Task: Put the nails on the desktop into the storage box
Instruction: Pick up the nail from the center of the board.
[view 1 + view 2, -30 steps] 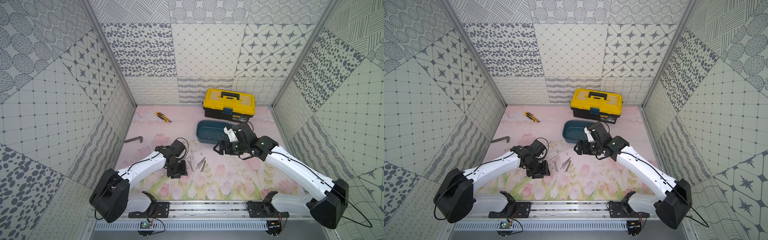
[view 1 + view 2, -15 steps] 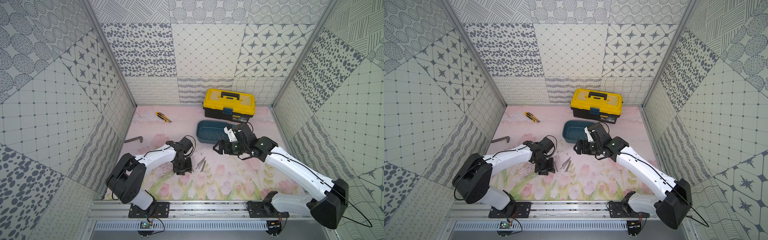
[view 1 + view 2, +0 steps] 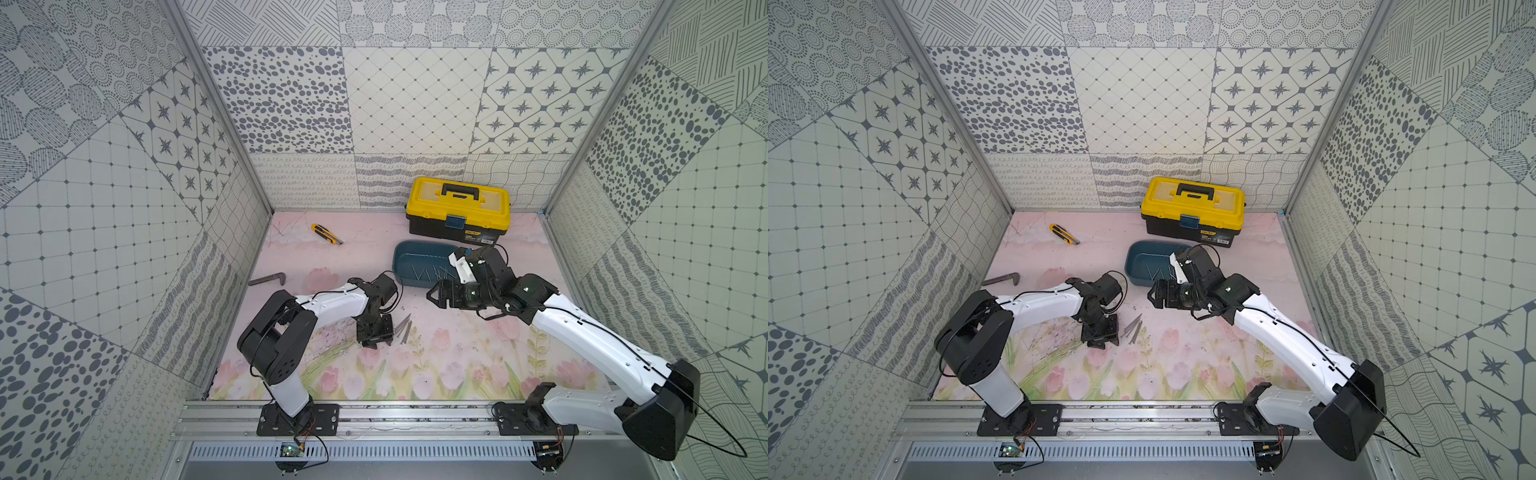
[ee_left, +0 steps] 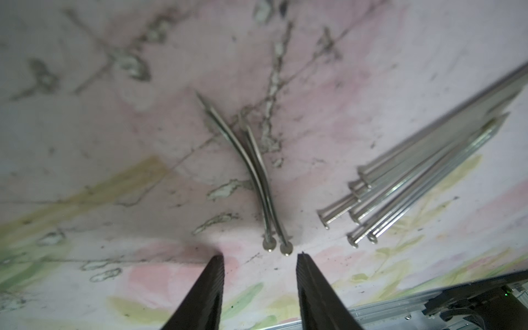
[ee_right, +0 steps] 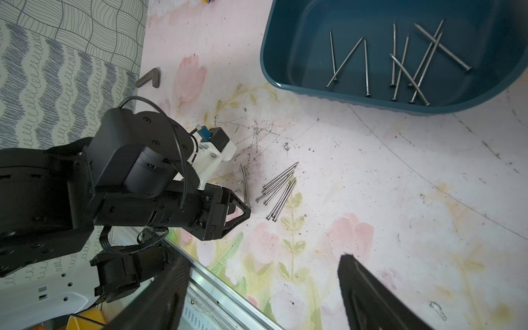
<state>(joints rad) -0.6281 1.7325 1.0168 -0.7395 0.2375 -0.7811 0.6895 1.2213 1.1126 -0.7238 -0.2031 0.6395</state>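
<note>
Yellow toolbox behind storage box — knife, L-shaped bar well apart.

In both top views the right arm covers the right end of the blue tub, and the loose nails on the desk are too small to count. The left wrist view is blurred, and its larger bunch of nails runs off the edge. The right wrist view cuts off the tub, and of the right end effector shows only the finger ends.
</note>
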